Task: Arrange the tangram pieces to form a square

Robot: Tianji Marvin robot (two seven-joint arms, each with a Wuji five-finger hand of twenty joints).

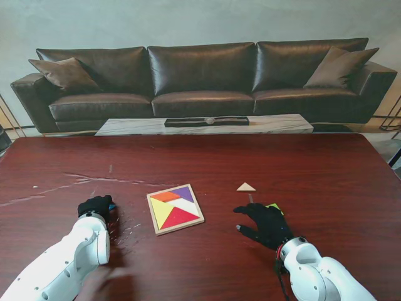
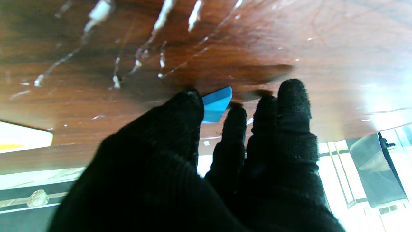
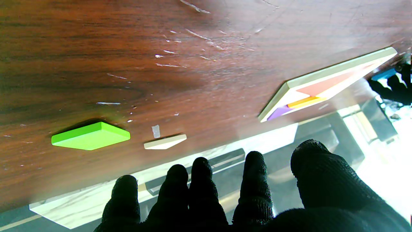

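Dark red-brown wood table (image 1: 313,169) in front of me, scratched and scuffed on my left. Beyond it a low marble coffee table (image 1: 276,124) with a dark tray (image 1: 207,121), then a dark leather sofa (image 1: 200,78) with two cushions against a grey wall (image 1: 188,22).

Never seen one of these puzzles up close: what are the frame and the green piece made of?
The puzzle frame looks like pale, unpainted wood, judging by its light matte rim. The green piece seems painted wood or plastic: flat, thick, evenly coloured with a slight sheen. I can't tell which.
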